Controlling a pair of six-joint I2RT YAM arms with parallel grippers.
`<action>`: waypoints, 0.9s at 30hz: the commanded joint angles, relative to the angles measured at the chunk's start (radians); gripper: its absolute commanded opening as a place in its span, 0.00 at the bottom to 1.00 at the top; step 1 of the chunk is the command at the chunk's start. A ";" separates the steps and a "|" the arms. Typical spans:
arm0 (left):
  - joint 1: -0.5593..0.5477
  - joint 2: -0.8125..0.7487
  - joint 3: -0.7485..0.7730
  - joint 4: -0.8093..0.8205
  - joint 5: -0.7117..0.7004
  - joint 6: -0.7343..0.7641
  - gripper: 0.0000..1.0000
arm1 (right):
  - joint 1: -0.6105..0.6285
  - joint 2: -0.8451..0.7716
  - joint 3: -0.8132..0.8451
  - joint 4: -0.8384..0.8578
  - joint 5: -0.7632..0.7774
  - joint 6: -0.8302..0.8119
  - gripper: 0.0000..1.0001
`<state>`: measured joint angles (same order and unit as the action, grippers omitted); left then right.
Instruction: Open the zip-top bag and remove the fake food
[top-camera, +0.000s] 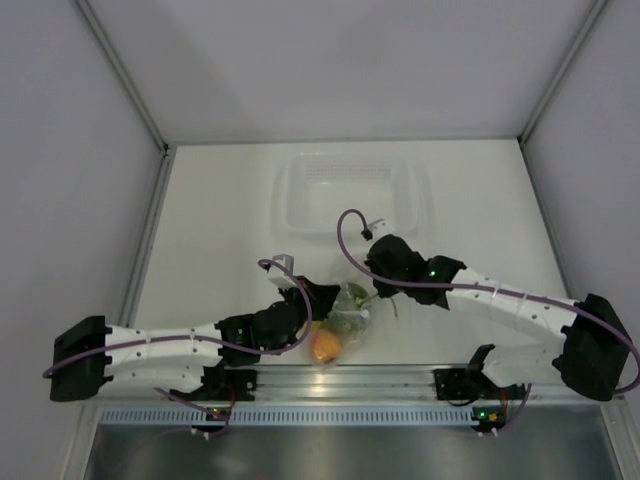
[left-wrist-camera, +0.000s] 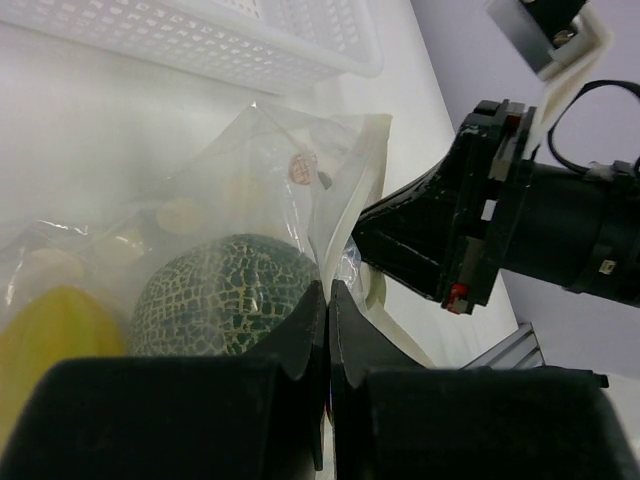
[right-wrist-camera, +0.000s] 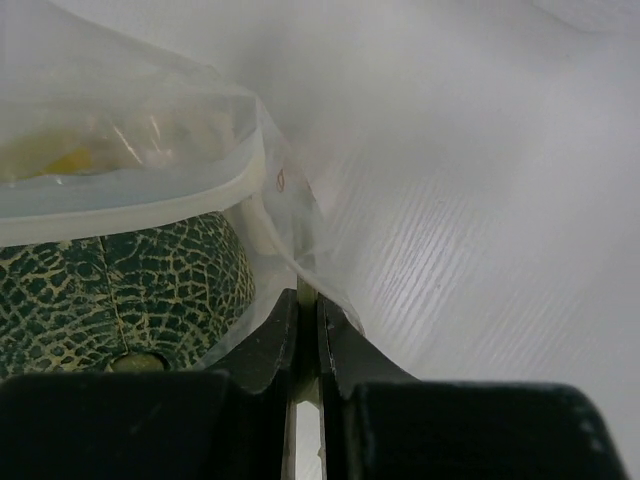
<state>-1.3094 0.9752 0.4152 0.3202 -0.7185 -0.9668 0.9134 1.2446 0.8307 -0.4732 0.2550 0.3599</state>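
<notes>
The clear zip-top bag (top-camera: 350, 312) lies near the table's front edge, between both arms. Inside it show the mottled green melon (left-wrist-camera: 225, 290), a yellow fruit (left-wrist-camera: 55, 330) and an orange-red fruit (top-camera: 325, 346). My left gripper (left-wrist-camera: 328, 287) is shut on one lip of the bag's top edge, right beside the melon. From the other side, my right gripper (right-wrist-camera: 308, 297) is shut on a thin flap of the bag's plastic, with the melon (right-wrist-camera: 120, 290) just to its left. In the top view the left gripper (top-camera: 325, 300) and right gripper (top-camera: 372, 294) sit close together at the bag.
A rigid clear tub (top-camera: 350, 195) stands behind the bag toward the back of the table, and its ribbed wall (left-wrist-camera: 200, 45) shows at the top of the left wrist view. An aluminium rail (top-camera: 400, 375) runs along the front edge.
</notes>
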 joint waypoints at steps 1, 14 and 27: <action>-0.004 -0.012 0.016 0.020 -0.016 0.004 0.00 | 0.005 -0.066 0.087 -0.056 0.046 -0.032 0.00; -0.002 0.026 0.019 0.017 -0.007 0.022 0.00 | 0.018 -0.151 0.278 -0.220 0.115 -0.139 0.00; -0.004 0.026 -0.006 0.013 0.010 0.013 0.00 | 0.016 -0.258 0.372 -0.199 0.188 -0.223 0.00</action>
<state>-1.3090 1.0004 0.4152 0.3210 -0.7097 -0.9623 0.9257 1.0298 1.1381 -0.6987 0.3965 0.1566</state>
